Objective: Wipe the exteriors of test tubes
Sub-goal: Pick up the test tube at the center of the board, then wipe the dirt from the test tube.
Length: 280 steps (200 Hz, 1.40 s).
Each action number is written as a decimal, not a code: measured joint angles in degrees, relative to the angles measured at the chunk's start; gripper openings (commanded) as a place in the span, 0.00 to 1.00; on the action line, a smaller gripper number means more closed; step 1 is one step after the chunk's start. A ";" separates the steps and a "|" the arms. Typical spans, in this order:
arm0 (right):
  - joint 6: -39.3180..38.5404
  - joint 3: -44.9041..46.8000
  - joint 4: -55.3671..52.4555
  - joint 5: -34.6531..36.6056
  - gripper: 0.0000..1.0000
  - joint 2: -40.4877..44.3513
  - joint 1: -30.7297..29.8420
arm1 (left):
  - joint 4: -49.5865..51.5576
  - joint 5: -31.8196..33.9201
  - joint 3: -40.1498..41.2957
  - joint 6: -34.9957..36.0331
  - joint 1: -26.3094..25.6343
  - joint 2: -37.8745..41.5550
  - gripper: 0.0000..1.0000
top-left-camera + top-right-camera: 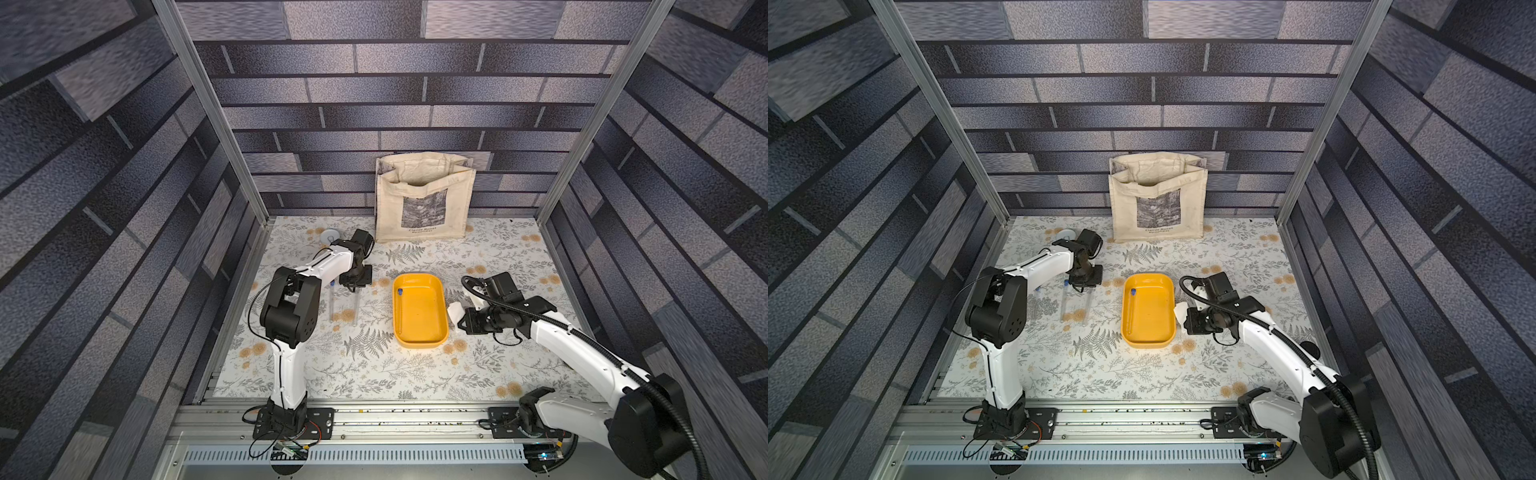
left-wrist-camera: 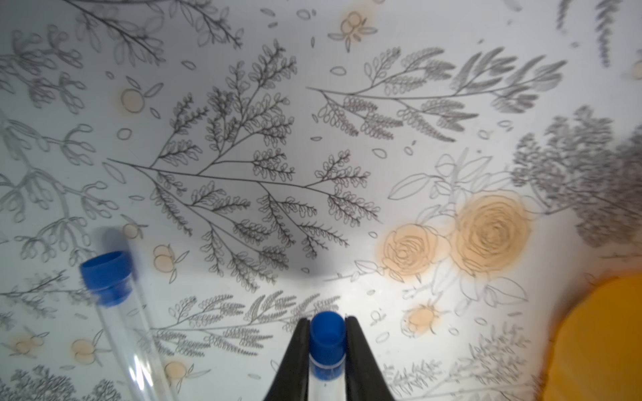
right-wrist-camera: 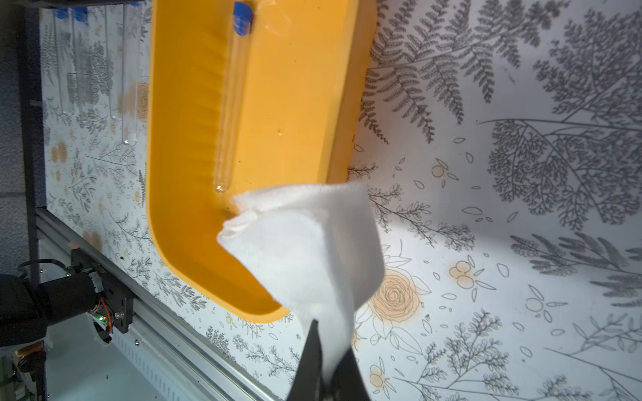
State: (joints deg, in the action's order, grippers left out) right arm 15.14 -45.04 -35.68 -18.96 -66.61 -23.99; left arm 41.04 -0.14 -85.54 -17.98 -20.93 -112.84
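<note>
- Left gripper [image 2: 326, 324]: pinched shut on the blue cap [image 2: 326, 333] of one tube [image 2: 324, 378], low at the mat; whether lifted off it, cannot tell.
- Just beside: a loose tube [image 2: 120, 323] (more tubes [image 3: 128, 86] lying alongside, seen from the right wrist).
- Risk here: hold on the cap alone, so likely to pull the cap off, or to let the slick tube swing and set its neighbours rolling.
- Centre: yellow tray [image 1: 428, 324], one tube [image 1: 397, 311] lying along its left wall.
- Right gripper [image 3: 326, 357]: closed on a white cloth [image 3: 302, 250], hanging just beside the tray's right rim.
- Risk here: limp cloth folding away, wiping one side only.
- Surface: flat floral mat [image 1: 374, 374], no lip to stop a roll.
- Room: brick-print walls [image 1: 415, 104], cream bag [image 1: 422, 199] against the back one.
</note>
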 measured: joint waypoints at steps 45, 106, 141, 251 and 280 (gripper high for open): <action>-1.49 -3.74 2.64 -3.76 0.00 0.74 -5.68 | -0.83 -5.95 -0.02 -0.44 -4.07 10.12 0.16; -2.45 -4.31 9.92 -4.85 0.00 0.00 -15.19 | -10.56 -18.86 3.76 -5.31 -8.02 15.04 0.18; -6.01 -2.60 14.56 0.81 0.00 0.07 -19.71 | -14.88 -24.90 4.96 -8.55 -8.44 15.06 0.18; -21.86 -1.62 18.21 13.42 0.00 -2.80 -22.80 | -23.50 -35.28 9.11 -13.88 -9.81 15.06 0.18; -24.44 -3.65 18.16 15.13 0.00 -6.03 -22.77 | -24.35 -36.28 9.51 -14.14 -10.19 15.06 0.18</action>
State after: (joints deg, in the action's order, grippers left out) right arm -9.30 -48.69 -17.52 -3.84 -72.64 -46.76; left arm 16.69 -36.42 -76.03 -32.12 -31.11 -97.78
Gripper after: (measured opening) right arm 0.054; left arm 0.185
